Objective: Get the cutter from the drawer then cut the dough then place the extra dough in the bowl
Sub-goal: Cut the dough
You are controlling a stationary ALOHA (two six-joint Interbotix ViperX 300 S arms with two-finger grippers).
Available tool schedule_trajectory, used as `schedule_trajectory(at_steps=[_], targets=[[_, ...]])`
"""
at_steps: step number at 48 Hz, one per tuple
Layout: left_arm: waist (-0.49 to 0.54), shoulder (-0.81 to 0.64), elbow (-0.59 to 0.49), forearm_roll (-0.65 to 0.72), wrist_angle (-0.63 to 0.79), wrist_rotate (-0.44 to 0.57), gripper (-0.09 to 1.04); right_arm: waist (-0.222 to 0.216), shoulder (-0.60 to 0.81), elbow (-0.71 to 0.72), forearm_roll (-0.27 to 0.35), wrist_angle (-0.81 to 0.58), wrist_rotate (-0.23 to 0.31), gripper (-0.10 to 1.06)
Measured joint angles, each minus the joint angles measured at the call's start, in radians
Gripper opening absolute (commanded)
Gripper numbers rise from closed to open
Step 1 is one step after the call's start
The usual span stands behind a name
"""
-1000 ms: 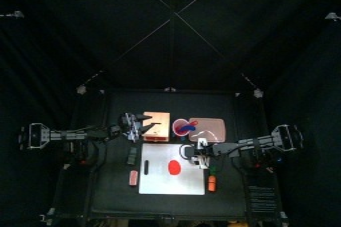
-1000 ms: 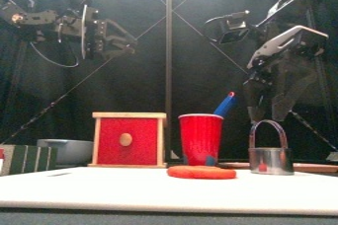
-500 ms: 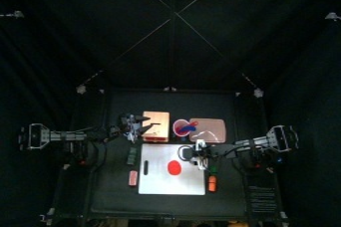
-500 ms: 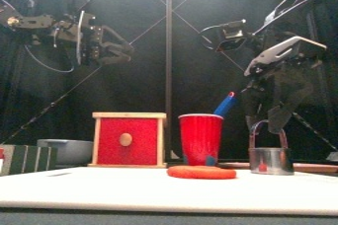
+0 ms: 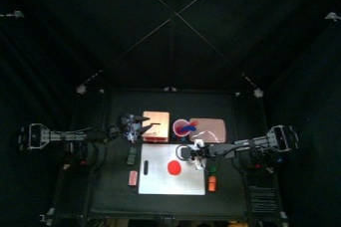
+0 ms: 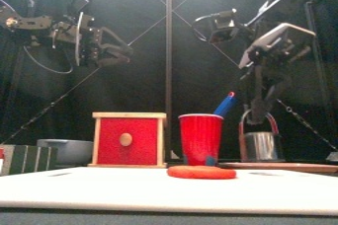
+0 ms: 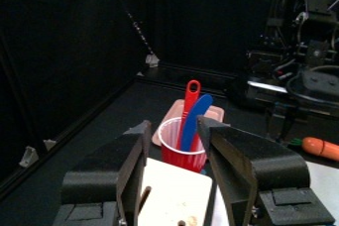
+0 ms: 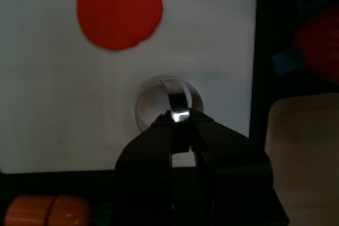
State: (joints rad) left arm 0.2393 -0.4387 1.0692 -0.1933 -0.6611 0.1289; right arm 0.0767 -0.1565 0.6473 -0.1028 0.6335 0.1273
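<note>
The right gripper (image 6: 258, 118) is higher than it was half a second ago, and the cutter (image 6: 262, 145) has come up with it. A second ago the cutter stood on the cutting board (image 5: 154, 161) with the jaws above its wire handle. Now, in the front view, its lower rim is off the surface. It has also shifted a little toward the middle of the table, toward the dough (image 6: 201, 172).

The right jaws are pressed together on the top of the wire handle. In the right wrist view the cutter's metal ring (image 8: 169, 99) hangs straight under the gripper (image 8: 176, 121) over bare white board (image 8: 54, 101). The dough (image 8: 119, 10) is a flat red disc lying on the same board, near the cutter but apart from it (I can't tell from here how high the ring hangs).

The left gripper (image 6: 109, 47) is up in the air on the left, above the wooden box (image 6: 128, 140). Its jaws are spread, and between them its own camera looks at the red cup (image 7: 181, 141) with the red and blue knives standing in it. From the front, the cup (image 6: 201, 138) stands between the box and the hanging cutter, behind the dough.
</note>
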Motion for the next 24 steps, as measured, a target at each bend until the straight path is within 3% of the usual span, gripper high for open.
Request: schedule_trajectory(at_steps=[12,19,24], targets=[[0.002,0.000,0.018,0.000,-0.002,0.006,0.81,0.008,0.083,-0.195,0.064,0.071,0.012,0.39],[0.002,0.000,0.035,0.006,-0.002,0.017,0.81,0.026,0.189,-0.265,0.041,0.066,0.078,0.39],[0.002,0.000,0.046,0.009,-0.002,0.018,0.81,0.043,0.255,-0.304,-0.014,0.064,0.141,0.39]])
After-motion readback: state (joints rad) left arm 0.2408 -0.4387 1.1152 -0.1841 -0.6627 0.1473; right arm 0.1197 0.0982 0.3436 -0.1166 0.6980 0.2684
